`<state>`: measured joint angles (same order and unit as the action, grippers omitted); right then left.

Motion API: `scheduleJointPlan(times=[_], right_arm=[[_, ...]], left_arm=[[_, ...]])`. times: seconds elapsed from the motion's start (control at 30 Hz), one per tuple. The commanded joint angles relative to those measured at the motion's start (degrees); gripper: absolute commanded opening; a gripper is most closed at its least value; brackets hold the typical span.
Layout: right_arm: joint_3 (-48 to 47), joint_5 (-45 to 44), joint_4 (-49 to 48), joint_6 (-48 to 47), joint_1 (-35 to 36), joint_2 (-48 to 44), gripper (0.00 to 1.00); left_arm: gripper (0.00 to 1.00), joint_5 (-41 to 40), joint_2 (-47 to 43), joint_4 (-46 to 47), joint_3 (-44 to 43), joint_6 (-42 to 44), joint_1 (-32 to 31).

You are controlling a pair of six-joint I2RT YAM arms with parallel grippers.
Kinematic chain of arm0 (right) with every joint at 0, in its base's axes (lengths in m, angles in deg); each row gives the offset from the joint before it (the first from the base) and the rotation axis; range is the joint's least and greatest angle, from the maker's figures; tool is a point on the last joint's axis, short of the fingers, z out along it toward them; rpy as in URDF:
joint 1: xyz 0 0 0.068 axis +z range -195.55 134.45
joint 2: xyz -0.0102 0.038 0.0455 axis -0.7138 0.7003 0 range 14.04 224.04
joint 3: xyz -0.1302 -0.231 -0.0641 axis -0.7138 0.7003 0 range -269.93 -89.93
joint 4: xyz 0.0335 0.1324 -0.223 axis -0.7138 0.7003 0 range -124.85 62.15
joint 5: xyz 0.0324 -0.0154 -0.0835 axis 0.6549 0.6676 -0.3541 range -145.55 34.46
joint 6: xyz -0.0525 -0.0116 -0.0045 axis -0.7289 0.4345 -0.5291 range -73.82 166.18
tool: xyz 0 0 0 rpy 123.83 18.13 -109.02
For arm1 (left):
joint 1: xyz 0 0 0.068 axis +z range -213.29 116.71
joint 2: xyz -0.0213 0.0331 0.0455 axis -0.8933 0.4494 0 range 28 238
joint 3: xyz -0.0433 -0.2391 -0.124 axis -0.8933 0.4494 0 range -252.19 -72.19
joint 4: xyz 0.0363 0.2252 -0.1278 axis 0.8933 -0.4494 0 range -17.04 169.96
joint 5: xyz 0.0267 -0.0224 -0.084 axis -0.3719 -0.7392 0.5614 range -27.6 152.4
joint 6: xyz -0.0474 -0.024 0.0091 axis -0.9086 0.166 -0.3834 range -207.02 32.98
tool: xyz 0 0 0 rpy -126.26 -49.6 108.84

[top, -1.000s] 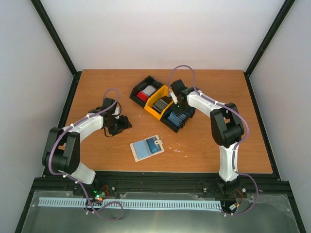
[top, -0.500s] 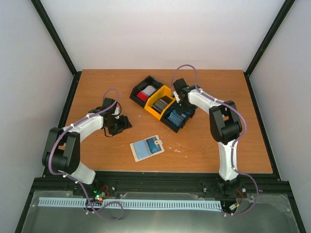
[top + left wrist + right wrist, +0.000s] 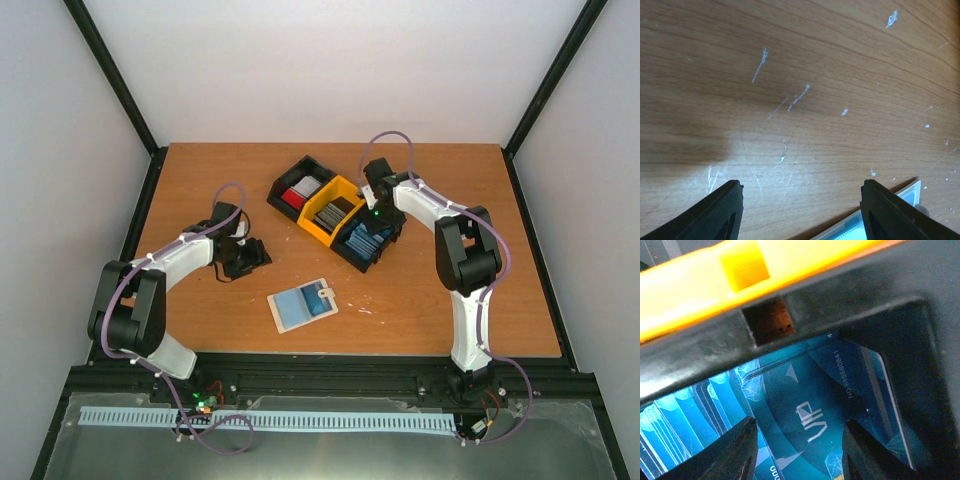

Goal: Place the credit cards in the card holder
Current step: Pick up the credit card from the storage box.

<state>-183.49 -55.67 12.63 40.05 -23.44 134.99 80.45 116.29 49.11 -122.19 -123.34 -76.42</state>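
Note:
The card holder (image 3: 302, 305) lies open on the wood near the front, a pale blue card on its face. More credit cards sit in the bin: silver-and-red (image 3: 300, 190), dark grey (image 3: 332, 212) and blue (image 3: 362, 240). My right gripper (image 3: 372, 212) hangs over the blue compartment. In the right wrist view it (image 3: 800, 450) is open, its fingers either side of a blue "VIP" card (image 3: 815, 410), nothing held. My left gripper (image 3: 252, 258) rests left of the card holder. It (image 3: 802, 210) is open over bare wood, with the holder's pale edge (image 3: 845, 231) at the bottom.
The black-and-yellow three-compartment bin (image 3: 318, 236) stands at the table's middle back. Its yellow wall (image 3: 790, 270) and a black partition (image 3: 740, 345) rise close in front of the right fingers. Black frame rails border the table.
My right gripper has shifted slightly right and back over the blue compartment. The left arm and the card holder have not moved.

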Motion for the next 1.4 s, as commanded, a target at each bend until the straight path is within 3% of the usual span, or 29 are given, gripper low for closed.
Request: scheduleJointPlan(times=[0.0, 1.37], right_arm=[[-1.9, -0.7, 1.4, 0.7, -1.1, 0.2, 0.46], [-2.9, -11.6, -1.7, 1.1, -1.0, -3.0, 0.26]], left_arm=[[0.66, -0.3, 0.7, 0.8, -1.8, 1.1, 0.6], [0.66, 0.0, 0.8, 1.0, -1.9, 1.2, 0.6]])
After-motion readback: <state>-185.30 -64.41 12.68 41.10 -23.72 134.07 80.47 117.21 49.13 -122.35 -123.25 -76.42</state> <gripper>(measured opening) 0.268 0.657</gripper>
